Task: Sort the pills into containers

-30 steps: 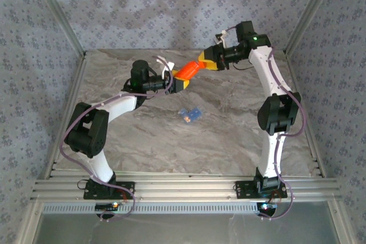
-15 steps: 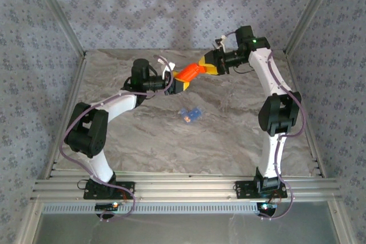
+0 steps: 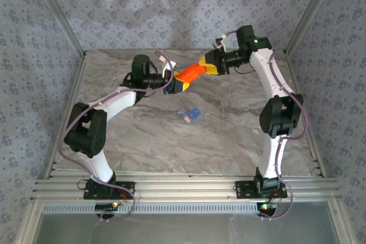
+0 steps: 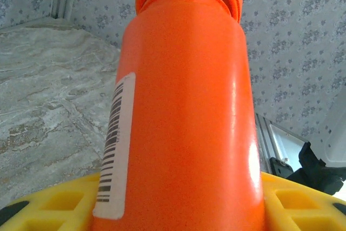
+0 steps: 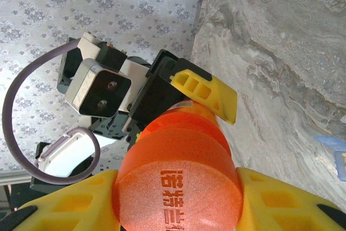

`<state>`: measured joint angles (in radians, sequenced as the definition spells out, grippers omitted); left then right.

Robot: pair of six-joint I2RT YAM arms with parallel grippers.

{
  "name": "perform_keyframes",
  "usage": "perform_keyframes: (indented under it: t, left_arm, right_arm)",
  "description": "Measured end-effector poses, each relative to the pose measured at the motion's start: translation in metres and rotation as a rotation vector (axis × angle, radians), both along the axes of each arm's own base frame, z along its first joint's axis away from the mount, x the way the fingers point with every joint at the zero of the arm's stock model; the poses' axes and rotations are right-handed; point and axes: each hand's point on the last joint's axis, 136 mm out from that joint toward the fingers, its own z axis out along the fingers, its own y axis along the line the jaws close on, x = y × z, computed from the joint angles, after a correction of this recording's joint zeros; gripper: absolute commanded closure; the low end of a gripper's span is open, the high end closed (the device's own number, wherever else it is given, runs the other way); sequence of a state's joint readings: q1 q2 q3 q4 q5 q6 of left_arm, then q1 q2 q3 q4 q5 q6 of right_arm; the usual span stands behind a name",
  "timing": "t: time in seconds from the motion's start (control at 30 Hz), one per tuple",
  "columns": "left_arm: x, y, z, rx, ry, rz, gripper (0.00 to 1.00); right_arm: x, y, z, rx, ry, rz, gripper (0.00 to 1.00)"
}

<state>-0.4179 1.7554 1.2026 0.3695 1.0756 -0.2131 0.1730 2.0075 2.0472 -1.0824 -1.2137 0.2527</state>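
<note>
An orange bottle [image 3: 190,73] hangs tilted above the back of the table, held at both ends. My left gripper [image 3: 178,83] is shut on its labelled body [image 4: 184,106], a yellow finger [image 4: 48,204] on either side. My right gripper [image 3: 209,64] is shut on the orange cap [image 5: 181,198]. The containers, a small translucent blue pill box [image 3: 190,114], lie on the table in front of the bottle, and an edge of the box [image 5: 336,152] shows in the right wrist view. A tiny orange speck [image 3: 187,119] sits at its near end; I cannot tell whether it is a pill.
The marble table [image 3: 229,135] is walled by patterned panels with metal corner posts [image 3: 57,12]. Aluminium rails [image 3: 183,190] carry both arm bases at the near edge.
The right wrist has shifted a little at the cap end and the left arm has edged up. The bottle stays held between both grippers.
</note>
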Motion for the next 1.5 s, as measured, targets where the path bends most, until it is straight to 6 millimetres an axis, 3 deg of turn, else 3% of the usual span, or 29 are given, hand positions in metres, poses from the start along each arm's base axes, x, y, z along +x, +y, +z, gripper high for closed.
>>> perform_keyframes:
  t: [0.53,0.97,1.23,1.5]
  left_arm:
    - [-0.016,0.000,0.017,0.050,0.021,-0.153,1.00]
    - [-0.024,0.005,0.013,0.109,0.086,-0.244,1.00]
    - [-0.022,0.006,0.011,0.139,0.068,-0.229,1.00]
    - [-0.010,0.003,0.004,0.145,-0.110,-0.111,1.00]
  right_arm:
    - [-0.023,0.002,0.012,0.047,0.005,0.040,0.64]
    - [-0.036,0.008,0.003,0.005,0.002,0.073,0.66]
    - [-0.037,0.008,0.001,-0.020,-0.015,0.076,0.67]
    - [-0.027,0.008,-0.001,-0.051,-0.046,0.065,0.67]
